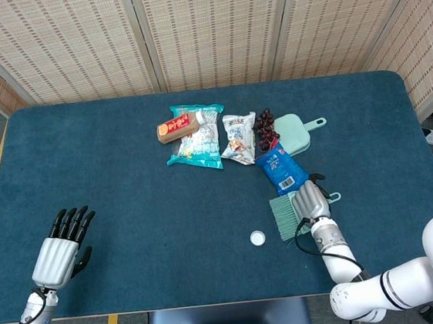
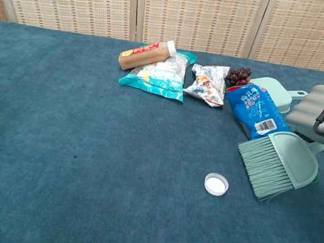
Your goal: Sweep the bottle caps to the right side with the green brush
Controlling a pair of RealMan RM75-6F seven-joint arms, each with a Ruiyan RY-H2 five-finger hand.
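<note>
walls: woven reed screens [image 1: 210, 27] | table [image 1: 109, 173]: dark blue felt | floor: grey

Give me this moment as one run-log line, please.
right hand: holds green brush | bristles beside bottle cap, apart | left hand: idle, holds nothing

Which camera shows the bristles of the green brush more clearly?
The chest view: the green brush is close and large, with single bristles visible. The head view shows the green brush small from above, partly under the right hand.
</note>
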